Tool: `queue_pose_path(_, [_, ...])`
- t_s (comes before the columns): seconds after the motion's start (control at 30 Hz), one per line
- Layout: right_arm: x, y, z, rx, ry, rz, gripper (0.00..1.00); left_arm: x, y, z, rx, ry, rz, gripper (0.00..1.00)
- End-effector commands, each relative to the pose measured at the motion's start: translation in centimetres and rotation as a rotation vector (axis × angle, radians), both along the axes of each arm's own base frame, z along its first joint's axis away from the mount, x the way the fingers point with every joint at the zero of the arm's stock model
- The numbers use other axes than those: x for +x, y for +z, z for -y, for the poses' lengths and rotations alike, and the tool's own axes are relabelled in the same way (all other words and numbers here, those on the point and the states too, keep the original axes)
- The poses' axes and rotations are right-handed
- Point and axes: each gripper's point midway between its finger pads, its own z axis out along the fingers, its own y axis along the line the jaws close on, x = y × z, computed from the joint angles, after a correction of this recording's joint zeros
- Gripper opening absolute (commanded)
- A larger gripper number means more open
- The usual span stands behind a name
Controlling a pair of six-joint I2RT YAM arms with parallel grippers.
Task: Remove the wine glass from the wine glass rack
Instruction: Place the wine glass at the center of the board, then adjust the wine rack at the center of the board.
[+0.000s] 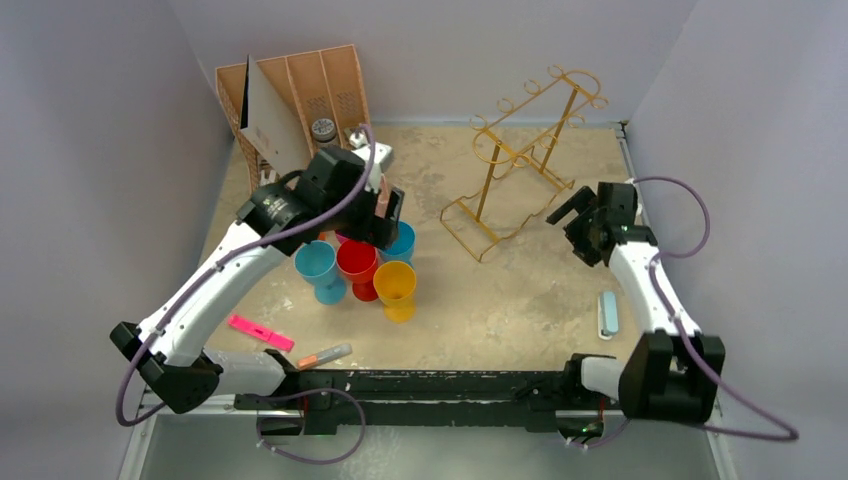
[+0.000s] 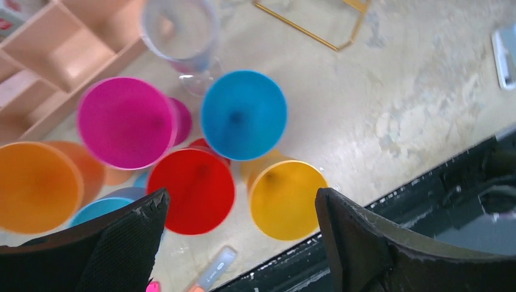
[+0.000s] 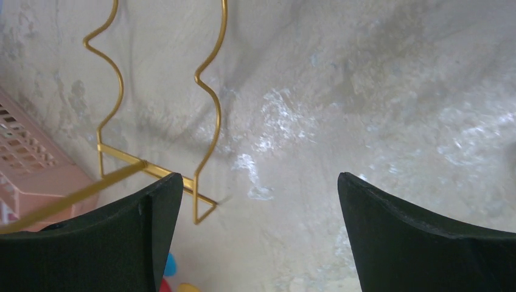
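Note:
The gold wire wine glass rack point(image 1: 520, 165) stands at the back right of the table; I see no glass hanging on it. Several coloured wine glasses stand clustered left of centre: blue point(image 1: 320, 268), red point(image 1: 357, 265), yellow point(image 1: 396, 288). My left gripper point(image 1: 385, 222) hovers above this cluster, open and empty point(image 2: 240, 207); its view also shows a clear glass point(image 2: 179, 30), a pink point(image 2: 126, 121), a blue point(image 2: 243, 114) and an orange glass point(image 2: 36, 185). My right gripper point(image 1: 575, 215) is open and empty point(image 3: 258, 201) just right of the rack's wavy base point(image 3: 122, 154).
A tan slotted desk organiser point(image 1: 290, 95) stands at the back left. A pink marker point(image 1: 260, 332) and a grey-orange marker point(image 1: 325, 355) lie near the front left. A grey-blue flat item point(image 1: 607, 313) lies at the right. Walls enclose three sides.

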Motion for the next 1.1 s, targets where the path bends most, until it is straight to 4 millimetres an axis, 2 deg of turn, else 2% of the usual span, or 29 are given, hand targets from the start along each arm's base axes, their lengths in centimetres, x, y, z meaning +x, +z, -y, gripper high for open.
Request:
queue_pose_path(0.0, [4.3,1.5,-0.7,0.183,0.008,0.018,0.99,0.8,3.7,-3.1,0.001,0.097,0.046,0.89])
queue_pose_path(0.13, [7.5,0.2,0.4,0.179,0.002,-0.064,0.99,1.5,3.8,-6.8,0.041,0.210,0.066,0.95])
queue_pose_path(0.3, [12.3,-0.6,0.8,0.221,0.021,-0.080,0.98,3.1,3.2,-11.3,0.018,0.337,0.033,0.96])
queue_pose_path(0.43, [15.0,-2.3,0.9,0.238,0.037,-0.114,0.95,4.3,3.3,-13.9,-0.019,0.441,0.039,0.96])
queue_pose_path(0.6, [17.1,-4.3,1.2,0.235,0.058,-0.140,0.95,4.6,2.3,-17.8,-0.028,0.578,0.018,0.96])
queue_pose_path(0.67, [18.3,-4.4,0.8,0.248,0.105,-0.117,0.94,4.6,2.0,-19.4,-0.035,0.631,0.013,0.96])
queue_pose_path(0.73, [19.9,-3.6,-0.5,0.298,0.205,-0.049,0.92,4.5,1.8,-20.7,-0.050,0.676,0.006,0.97])
queue_pose_path(0.83, [21.8,-2.4,-1.9,0.336,0.334,0.071,0.93,4.4,1.5,-21.6,-0.082,0.721,-0.011,0.97])
queue_pose_path(0.97, [21.9,-1.9,-1.6,0.397,0.346,0.088,0.93,4.2,1.9,-21.6,-0.126,0.757,0.004,0.97])
queue_pose_path(1.07, [20.1,-1.6,-1.1,0.382,0.280,0.079,0.94,4.0,2.7,-21.1,-0.158,0.746,0.030,0.97])
